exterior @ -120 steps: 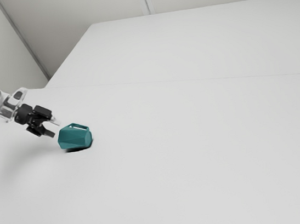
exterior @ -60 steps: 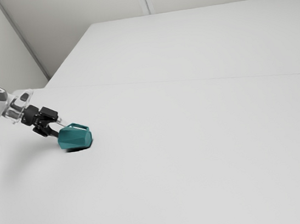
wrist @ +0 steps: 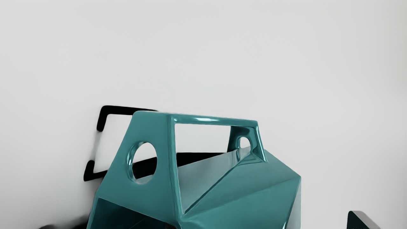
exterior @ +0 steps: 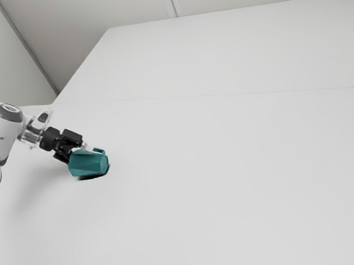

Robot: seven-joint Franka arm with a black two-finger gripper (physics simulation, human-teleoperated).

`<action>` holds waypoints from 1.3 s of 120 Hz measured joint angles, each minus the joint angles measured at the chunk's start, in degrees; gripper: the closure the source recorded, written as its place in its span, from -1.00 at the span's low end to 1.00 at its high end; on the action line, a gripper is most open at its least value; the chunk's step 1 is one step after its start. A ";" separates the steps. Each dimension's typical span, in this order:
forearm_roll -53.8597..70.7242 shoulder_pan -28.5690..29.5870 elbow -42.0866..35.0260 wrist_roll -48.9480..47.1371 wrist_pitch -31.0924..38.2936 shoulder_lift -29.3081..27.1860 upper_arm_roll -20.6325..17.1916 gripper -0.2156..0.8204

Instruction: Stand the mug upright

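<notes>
The teal mug (exterior: 88,163) lies on its side on the white table, its mouth facing the arm and its handle upward. My gripper (exterior: 76,153) is at the mouth end in the exterior view, one finger reaching over the mug near the handle; the other is partly hidden by the mug. In the wrist view, the mug (wrist: 241,194) shows its handle and part of its dark opening. The gripper (wrist: 222,223) stands open there, with one fingertip (wrist: 361,221) apart from the mug's side.
The white table (exterior: 223,185) extends around the mug, with a dark shadow beneath it. A raised white panel or surface (exterior: 232,53) stands at the back. A thin dark line crosses the exterior view's lower left corner.
My gripper has moved toward the exterior view's right and slightly down, from beside the mug to overlapping its mouth end and handle. The mug has stayed where it was.
</notes>
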 joint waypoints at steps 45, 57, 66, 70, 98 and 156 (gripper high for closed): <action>-1.40 0.00 -0.42 -0.66 0.80 -0.38 -0.17 0.66; -1.68 -0.02 -0.31 -0.88 0.56 -0.96 -0.24 0.72; -1.91 -0.26 -0.18 -1.01 0.06 -1.68 -0.29 0.78; -2.00 -0.45 -0.15 -1.07 -0.13 -2.22 -0.30 0.83; -2.09 -2.66 -0.14 -1.64 -1.16 -5.99 -0.30 0.88; 10.13 -9.41 -4.80 -7.16 0.30 -17.42 -3.12 0.92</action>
